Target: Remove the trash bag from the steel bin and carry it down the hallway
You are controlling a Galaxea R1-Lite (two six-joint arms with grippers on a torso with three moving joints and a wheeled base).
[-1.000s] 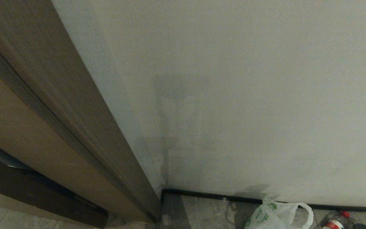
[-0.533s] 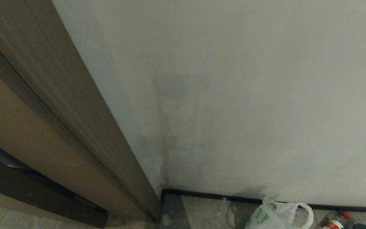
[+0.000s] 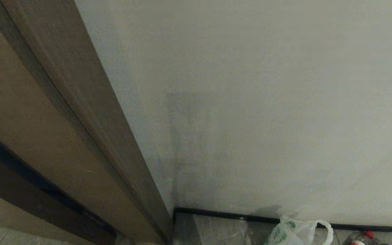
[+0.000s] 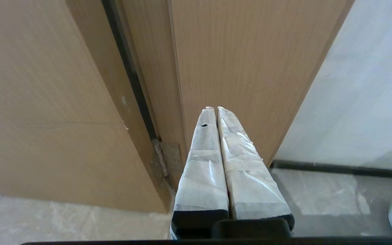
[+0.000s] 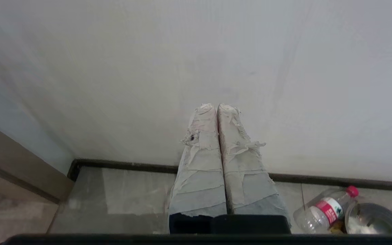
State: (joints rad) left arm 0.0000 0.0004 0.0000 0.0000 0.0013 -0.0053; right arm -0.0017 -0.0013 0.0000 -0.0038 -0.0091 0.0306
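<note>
Both grippers, left [image 4: 216, 109] & right [image 5: 216, 105], clenched empty; head cam has tilted upward, trash bag [image 3: 296, 233] (near right, on floor) slipping from view, ungrabbed.

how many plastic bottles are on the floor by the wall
1. The plastic bottle, clear with a red cap and red label, lies on its side on the floor tiles by the baseboard, beside a round steel container. More could be hidden outside the views.
</note>
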